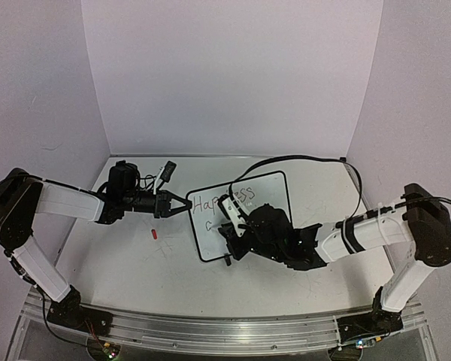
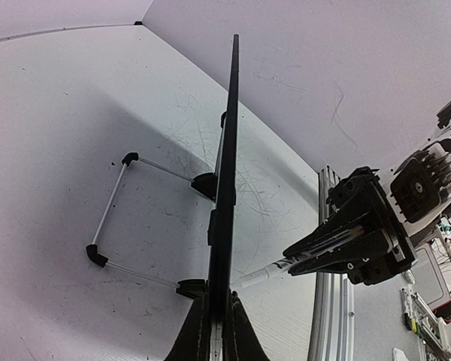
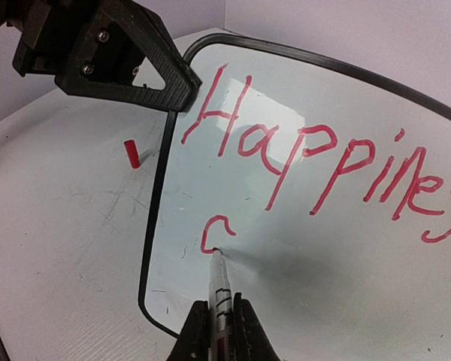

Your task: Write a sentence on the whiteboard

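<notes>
A small rectangular whiteboard (image 1: pixel 273 189) with a glossy white face, a thin black frame and rounded corners stands on a matte white worktop (image 1: pixel 120 263) marked with fine scratches. Seen edge-on from the left wrist, it is a thin dark slab, with a thin wire stand (image 2: pixel 113 218) with black feet on the side away from the writing. From above, its long axis runs left to right, the right end angled slightly farther from the arms. The sentence (image 3: pixel 316 158) is thin red handwriting along that axis: the first line reads "Happines" up to the edge of the right wrist view, and beneath it is one curved stroke like a "c". The black left hand (image 1: pixel 182 204) is closed on the board's left edge near the upper corner, the frame pinched between its fingers. The right hand (image 3: pixel 219 316) is in front of the writing face, below the lettering, closed around a slim white marker (image 3: pixel 220 282) whose tip touches the curved stroke. A small red cap (image 3: pixel 132 154) lies on the worktop just left of the board
</notes>
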Motion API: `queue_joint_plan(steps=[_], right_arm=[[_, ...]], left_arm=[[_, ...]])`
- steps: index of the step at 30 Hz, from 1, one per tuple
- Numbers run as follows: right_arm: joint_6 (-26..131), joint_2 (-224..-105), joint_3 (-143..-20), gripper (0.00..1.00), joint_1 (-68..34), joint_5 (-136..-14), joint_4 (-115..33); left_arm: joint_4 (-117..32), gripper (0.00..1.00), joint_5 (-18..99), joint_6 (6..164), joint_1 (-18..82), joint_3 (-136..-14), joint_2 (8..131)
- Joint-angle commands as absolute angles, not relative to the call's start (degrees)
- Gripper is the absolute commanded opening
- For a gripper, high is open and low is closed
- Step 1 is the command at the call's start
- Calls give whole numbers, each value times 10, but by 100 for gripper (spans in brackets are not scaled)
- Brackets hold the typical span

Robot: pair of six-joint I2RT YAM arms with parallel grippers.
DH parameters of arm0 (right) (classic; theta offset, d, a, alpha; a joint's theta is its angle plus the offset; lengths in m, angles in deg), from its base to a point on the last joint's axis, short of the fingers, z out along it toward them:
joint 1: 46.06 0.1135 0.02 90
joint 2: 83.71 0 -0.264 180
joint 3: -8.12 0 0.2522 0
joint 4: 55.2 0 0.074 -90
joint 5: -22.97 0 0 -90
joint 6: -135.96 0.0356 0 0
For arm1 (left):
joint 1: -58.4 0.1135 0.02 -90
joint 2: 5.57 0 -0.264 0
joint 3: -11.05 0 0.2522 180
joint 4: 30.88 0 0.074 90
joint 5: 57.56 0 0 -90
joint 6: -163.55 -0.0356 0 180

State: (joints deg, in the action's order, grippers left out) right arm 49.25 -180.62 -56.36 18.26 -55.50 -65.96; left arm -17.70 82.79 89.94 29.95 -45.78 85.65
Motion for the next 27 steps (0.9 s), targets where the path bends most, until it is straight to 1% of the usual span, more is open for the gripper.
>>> queue_joint_plan(steps=[1, 27], right_arm=[[497, -1788, -563, 0, 178, -508, -683], [492, -1795, -584, 0, 178, -499, -693]], left_arm=[[-193, 0, 839, 886, 296, -471, 862], [-193, 0, 839, 884, 296, -470, 860]])
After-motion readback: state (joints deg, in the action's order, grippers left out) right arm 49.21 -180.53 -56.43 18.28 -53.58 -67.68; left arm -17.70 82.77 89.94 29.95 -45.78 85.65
